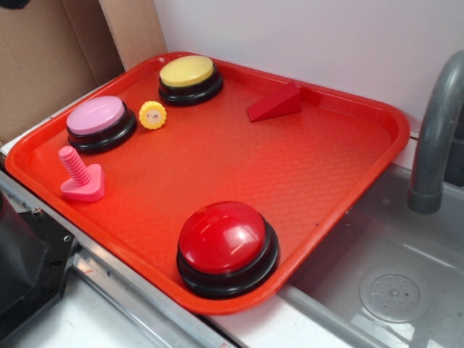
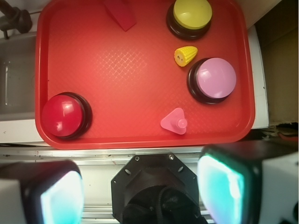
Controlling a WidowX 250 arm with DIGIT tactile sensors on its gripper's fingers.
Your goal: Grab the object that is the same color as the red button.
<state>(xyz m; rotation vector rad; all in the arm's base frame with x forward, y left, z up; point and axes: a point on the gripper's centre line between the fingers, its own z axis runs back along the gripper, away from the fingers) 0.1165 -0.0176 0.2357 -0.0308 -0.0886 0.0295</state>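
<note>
You are at the approach step: the gripper (image 2: 135, 186) hangs with jaws spread wide and empty; reach to the small solid red wedge block (image 1: 275, 104) at the tray's far side.

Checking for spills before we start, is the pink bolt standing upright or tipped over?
Upright: the pink bolt rests on its flat head, threaded shaft pointing up.

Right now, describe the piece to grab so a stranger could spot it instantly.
Start at the red tray beside the sink. Along its far edge, right of the yellow-topped button, lies a small red wedge. It alone matches the red button in color, and it is a flat-sided ramp, not a dome.
</note>
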